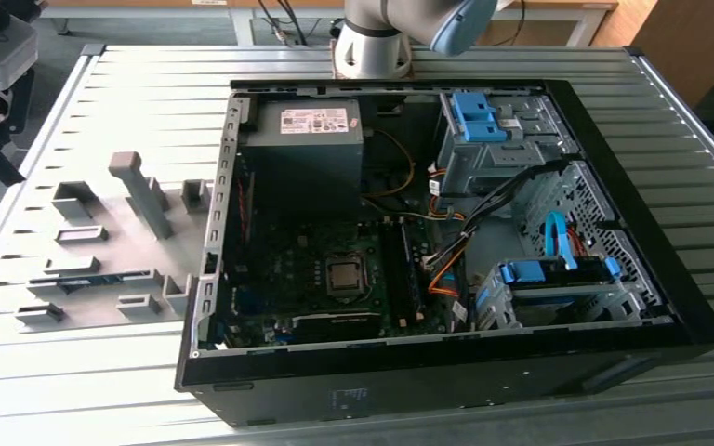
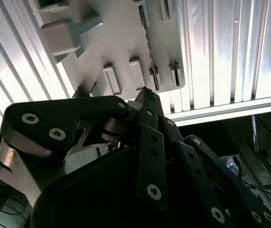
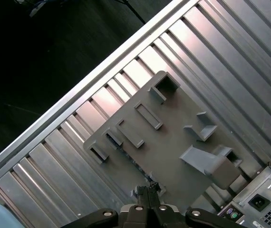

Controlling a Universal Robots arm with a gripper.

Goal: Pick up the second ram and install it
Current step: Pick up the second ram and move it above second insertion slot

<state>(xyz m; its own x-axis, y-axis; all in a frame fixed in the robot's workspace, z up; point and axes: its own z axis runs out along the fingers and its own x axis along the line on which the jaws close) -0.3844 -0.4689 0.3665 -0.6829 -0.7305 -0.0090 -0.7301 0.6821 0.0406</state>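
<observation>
claw over fixture plate, second ram sits in its slot
claw (image 3: pixel 147 192) with fingers pressed together, pinching nothing, hangs above the grey fixture plate (image 3: pixel 173 142) on the ribbed bench (image 3: pixel 249 57). second ram (image 2: pixel 148 42) stands on edge in a plate slot just past the fingertips. open pc case (image 1: pixel 456 232) is beside the plate.

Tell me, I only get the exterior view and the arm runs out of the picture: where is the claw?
Observer: In both wrist views the claw hangs over the edge of the grey plate.
Operator: Holding anything?
Observer: No, it is shut, with nothing in it.
Operator: What is nearest it?
Observer: The memory stick, lying in its groove on the plate. In the second wrist view one end lines up with the claw's tip.
</observation>
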